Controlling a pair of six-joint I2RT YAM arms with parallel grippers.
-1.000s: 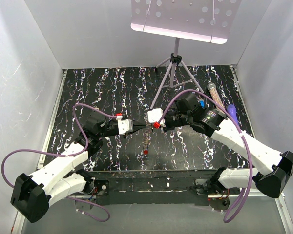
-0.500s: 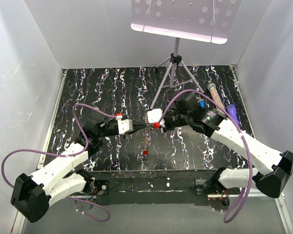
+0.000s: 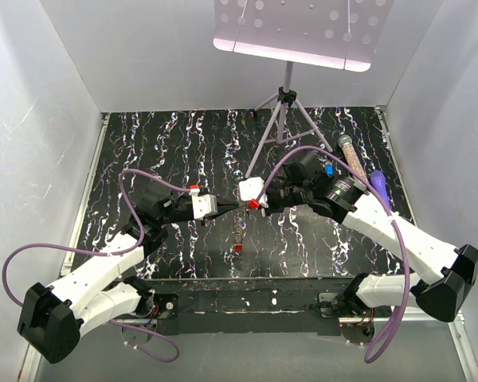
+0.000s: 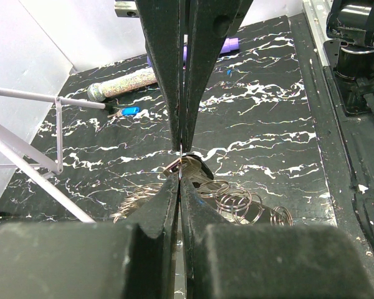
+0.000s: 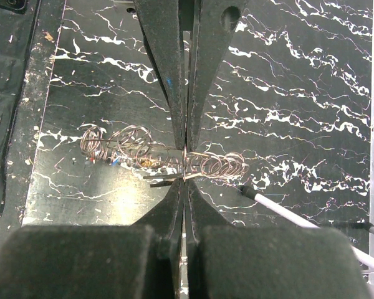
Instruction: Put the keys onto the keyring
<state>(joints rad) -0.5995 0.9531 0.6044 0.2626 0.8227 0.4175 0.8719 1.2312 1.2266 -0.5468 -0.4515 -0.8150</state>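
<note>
Grey-brown wire coils make up the keyring (image 5: 137, 152), a strand of small linked loops running from the middle of the tabletop (image 3: 167, 143) toward the near edge, with a small red piece (image 3: 237, 249) at its near end. Whether the strand hangs free or rests on the marbled surface I cannot tell.

The left jaws and right jaws meet tip to tip above the centre. Both are fully closed and seem to be pinching the same thin bit of wire partway along the strand. In the left wrist view a flat silver blade, probably one of the keys (image 4: 137, 198), lies among the loops just below the pinch. The coloured heads are too small to sort out.

The step looks like working the ring's wire between two grips so a key can be threaded on. Doing it well calls for:
- holding both pinches firm, since wire this thin slips easily
- keeping any opposing motion small and slow, along the wire rather than across it
- avoiding twist, which would set the strand swinging
- releasing only one side at a time
</note>
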